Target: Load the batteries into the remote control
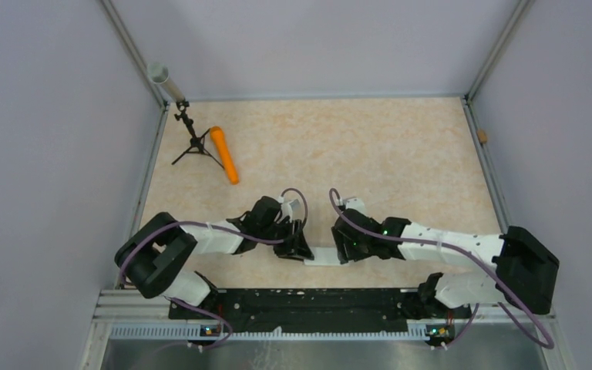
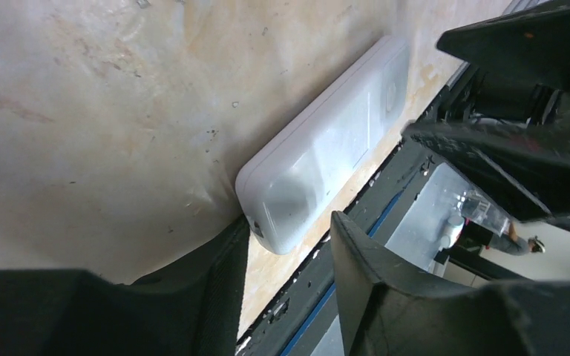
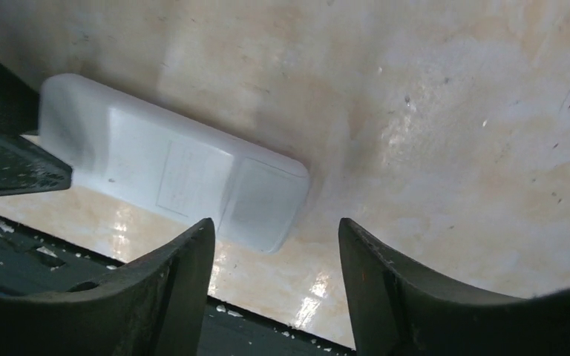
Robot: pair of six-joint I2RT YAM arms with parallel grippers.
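As 1 remote control (image 3: 171, 167) lies back-up on tabletop (image 1: 354, 154), left claw (image 2: 289, 230) & right claw (image 3: 274, 230) flank its ends, both parted, empty.

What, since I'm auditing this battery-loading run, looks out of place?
No batteries show in any view. The remote control lies back-up near the front edge of the table, between the open left gripper and right gripper, its back looking closed. An orange cylinder lies loose beside a small tripod, far left.

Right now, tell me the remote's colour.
The remote is plain white, clearest in the right wrist view.
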